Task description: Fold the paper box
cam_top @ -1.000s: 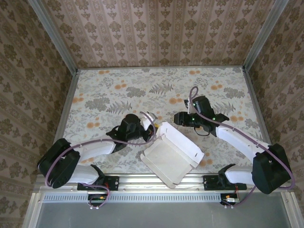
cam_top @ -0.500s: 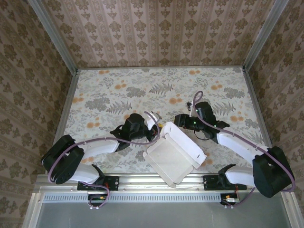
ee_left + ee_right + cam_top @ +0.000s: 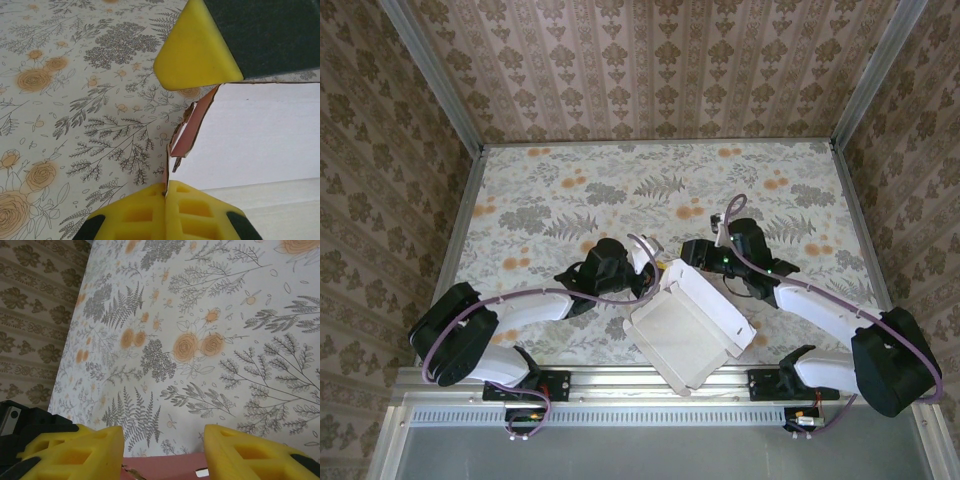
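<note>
In the overhead view the paper box (image 3: 685, 325) lies on the floral table (image 3: 620, 190) at 6 o'clock from the table centre, close to the near edge and between the two arm bases. It is turned diamond-wise, whitish inner face up, with one corner pointing to 12 o'clock. The long wall on its 1-to-3 o'clock side stands raised. The side toward 7 o'clock lies lower, and the 6 o'clock corner reaches the mounting rail (image 3: 610, 377). The left gripper (image 3: 655, 277) reaches in from 9 o'clock and meets the box at the 12 o'clock corner. In the left wrist view its two yellow pads (image 3: 140, 215) are pressed flat together with no gap. The thin card edge of the box runs down into the seam between them, so the jaws are fully closed with the box corner pinched. Just above the seam a narrow pink flap (image 3: 187, 132) stands on edge beside the white wall panel. The right gripper (image 3: 692, 252) sits just at 1 o'clock of the same corner, with its arm coming in from 3 o'clock. One yellow fingertip (image 3: 195, 55) of it shows at 12 o'clock in the left wrist view, just above the box wall. In the right wrist view its fingers (image 3: 75, 452) stand partly apart, with the pink outer edge of the box in the gap at 6 o'clock. Nothing is clamped there, and contact between pads and card cannot be determined.
</note>
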{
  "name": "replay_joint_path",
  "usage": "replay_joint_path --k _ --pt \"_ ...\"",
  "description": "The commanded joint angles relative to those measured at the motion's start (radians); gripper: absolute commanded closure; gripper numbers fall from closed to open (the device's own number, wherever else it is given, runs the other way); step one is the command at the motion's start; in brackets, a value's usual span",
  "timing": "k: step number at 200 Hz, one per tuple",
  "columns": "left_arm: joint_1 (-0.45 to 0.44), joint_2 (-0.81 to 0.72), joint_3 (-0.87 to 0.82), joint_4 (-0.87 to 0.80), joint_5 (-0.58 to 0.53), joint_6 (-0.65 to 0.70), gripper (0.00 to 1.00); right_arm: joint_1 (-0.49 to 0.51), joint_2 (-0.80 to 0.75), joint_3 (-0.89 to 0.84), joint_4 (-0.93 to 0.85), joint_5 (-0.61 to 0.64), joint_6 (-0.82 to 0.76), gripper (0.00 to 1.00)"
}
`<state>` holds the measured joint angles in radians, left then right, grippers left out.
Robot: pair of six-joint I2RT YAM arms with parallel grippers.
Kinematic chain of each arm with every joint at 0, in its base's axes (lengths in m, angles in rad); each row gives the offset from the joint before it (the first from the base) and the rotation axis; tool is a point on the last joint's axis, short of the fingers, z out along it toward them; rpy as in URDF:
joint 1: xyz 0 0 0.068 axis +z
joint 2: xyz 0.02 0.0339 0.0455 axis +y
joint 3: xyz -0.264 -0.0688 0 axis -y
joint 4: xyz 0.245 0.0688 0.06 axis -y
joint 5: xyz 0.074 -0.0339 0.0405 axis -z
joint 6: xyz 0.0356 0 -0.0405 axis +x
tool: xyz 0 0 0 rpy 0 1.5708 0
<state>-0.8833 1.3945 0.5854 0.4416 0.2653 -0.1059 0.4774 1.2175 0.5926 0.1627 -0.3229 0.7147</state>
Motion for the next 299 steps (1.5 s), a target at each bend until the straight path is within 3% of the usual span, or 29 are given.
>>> replay_joint_path --k 1,196,299 --pt "-0.012 0.015 0.034 -0.023 0.025 -0.018 1.00 0.019 0.017 -0.017 0.044 0.035 0.008 0.52" --pt "-0.039 0.030 0.072 -0.071 0.078 -0.017 1.00 0.099 0.089 -0.030 0.081 0.213 -0.023 0.48" --pt "-0.034 0.020 0.043 -0.088 0.068 -0.034 0.96 0.143 0.097 -0.025 0.050 0.252 -0.062 0.53"
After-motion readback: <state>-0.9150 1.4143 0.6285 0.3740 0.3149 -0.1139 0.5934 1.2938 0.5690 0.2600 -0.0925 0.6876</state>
